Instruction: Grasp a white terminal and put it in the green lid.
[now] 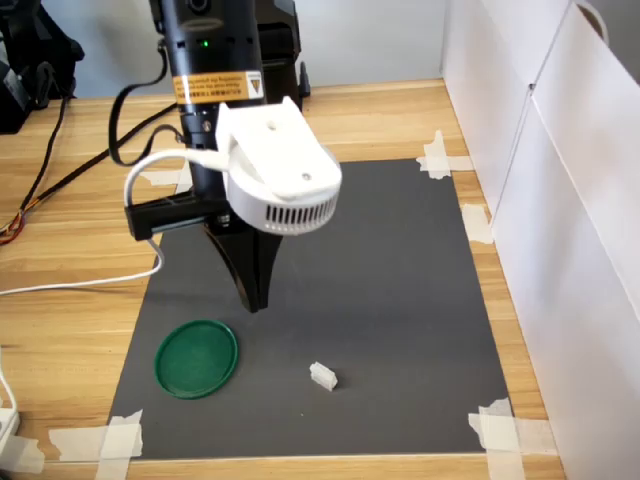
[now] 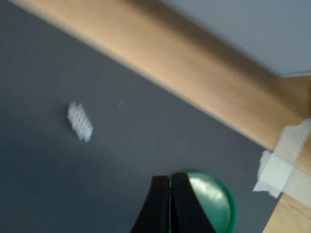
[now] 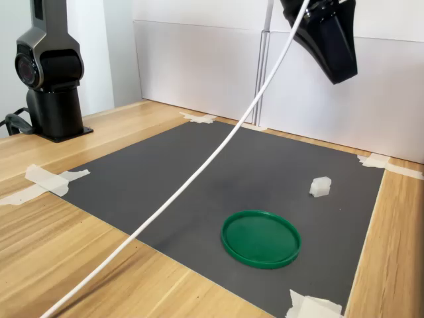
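A tiny white terminal (image 1: 323, 376) (image 3: 320, 187) (image 2: 79, 122) lies on the dark grey mat, to the right of the green lid (image 1: 197, 358) in the first exterior view. The flat round green lid (image 3: 260, 238) (image 2: 212, 196) rests near the mat's front left corner with nothing in it. My gripper (image 1: 254, 300) (image 2: 169, 180) (image 3: 340, 71) hangs well above the mat, between lid and terminal and nearer the lid, its black fingers pressed together. It is shut and holds nothing.
The grey mat (image 1: 390, 270) is taped to a wooden table with white tape (image 1: 505, 432) at its corners. A white wall panel (image 1: 570, 190) stands along the first exterior view's right. A white cable (image 3: 199, 172) trails from the arm. A black camera stand (image 3: 52, 73) sits at the second exterior view's left.
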